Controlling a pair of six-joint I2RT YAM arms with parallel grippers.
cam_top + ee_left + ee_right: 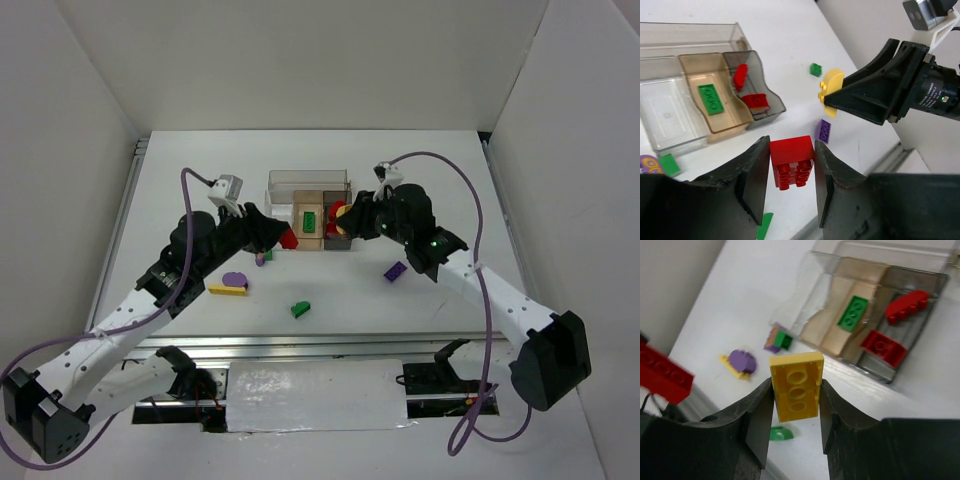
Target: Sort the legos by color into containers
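Sort partly done, containers clustered mid-table.
Green plate in tan bin, two red pieces in dark-grey bin; red brick and yellow plate held off the table; purple brick, green piece, purple oval on yellow piece lie loose.

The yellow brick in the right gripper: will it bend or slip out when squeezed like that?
Probably stiff: the yellow brick shows straight edges while clamped in the right gripper. Its flat, smooth sides could slip, though both pads sit flush. Likely light: its underside shows hollow tubes.
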